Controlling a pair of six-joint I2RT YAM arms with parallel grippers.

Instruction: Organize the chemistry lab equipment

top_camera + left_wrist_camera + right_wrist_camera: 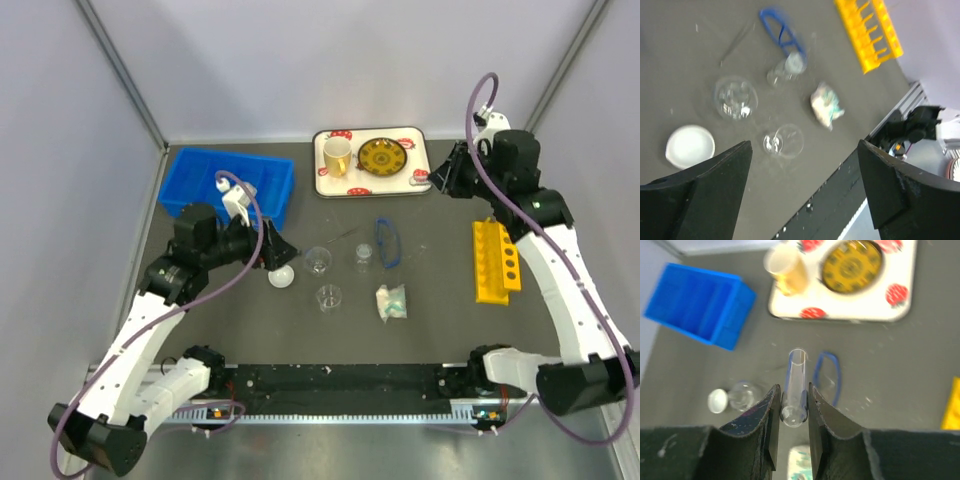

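The right claw (793, 407) squeezes a thin clear tube (796, 370). The left claw (805, 150) is spread wide apart, a small white dome (690, 146) just beside it.

**3 cameras, 1 scene**

The top camera looks steeply down from the near side over the whole worktop (440, 340). The left wrist camera looks down past its jaws from mid height at the goggles (782, 35) and packet (826, 104). The right wrist camera faces the tray (812, 287); both wrist views share the goggles.
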